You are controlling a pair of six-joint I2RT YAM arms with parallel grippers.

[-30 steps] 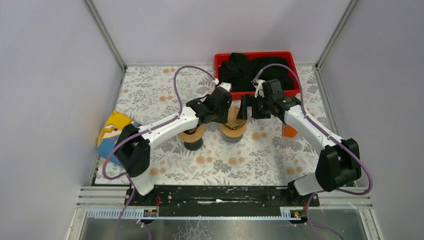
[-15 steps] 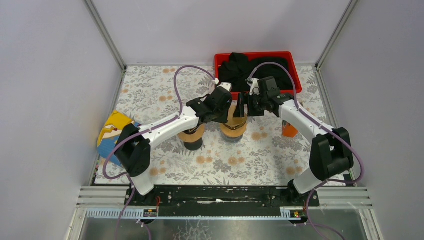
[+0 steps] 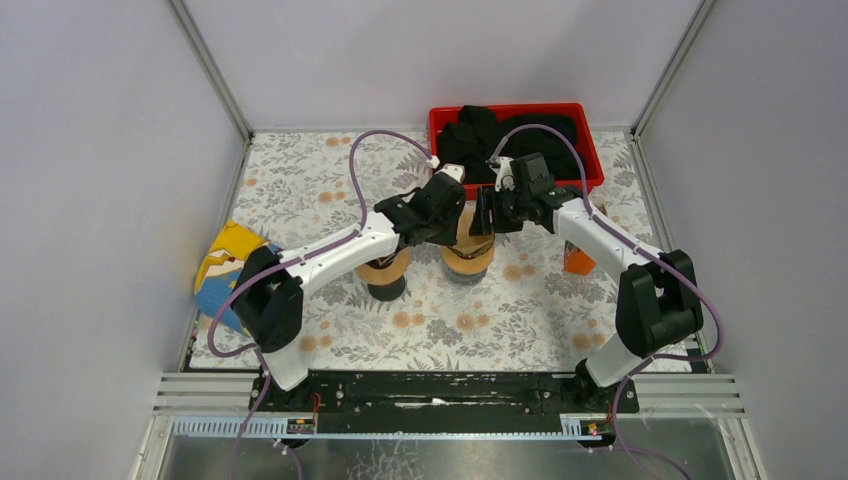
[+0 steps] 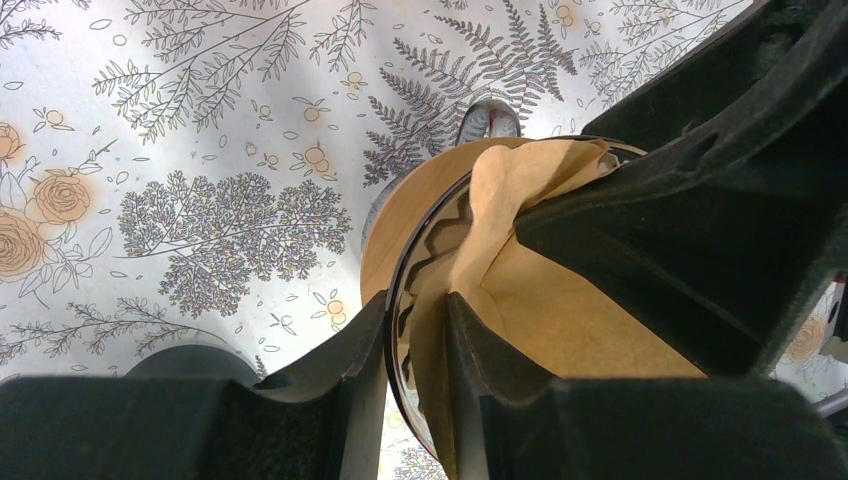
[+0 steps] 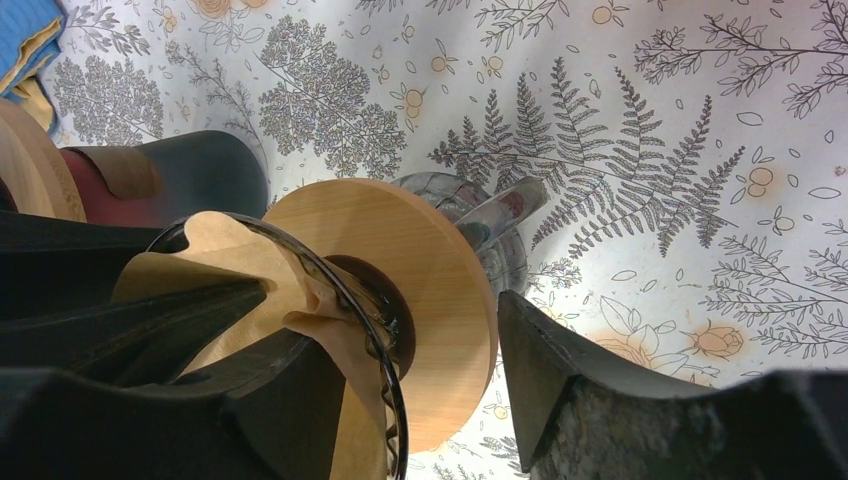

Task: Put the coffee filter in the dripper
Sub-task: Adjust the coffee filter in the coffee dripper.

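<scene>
The dripper (image 3: pixel 465 258), a glass cone with a wooden collar (image 5: pixel 400 240), stands at mid-table. The brown coffee filter (image 4: pixel 540 310) sits inside the cone, its edge folded over the rim. My left gripper (image 4: pixel 415 310) is shut on the filter and the glass rim, one finger outside the glass and one inside against the paper. My right gripper (image 5: pixel 400 340) is open and straddles the opposite side. One of its fingers lies inside the filter (image 5: pixel 215 250). The other stands outside, clear of the collar. From above, both grippers (image 3: pixel 452 222) (image 3: pixel 483 215) meet over the dripper.
A second wooden-collared stand with a dark base (image 3: pixel 385 272) sits just left of the dripper. A red bin of black cloth (image 3: pixel 515 140) is at the back, an orange object (image 3: pixel 577 262) to the right, and a blue-and-yellow cloth (image 3: pixel 225 270) at the left edge.
My right gripper has moved left onto the dripper and its jaws have narrowed. The left gripper has kept its hold in the same place.
</scene>
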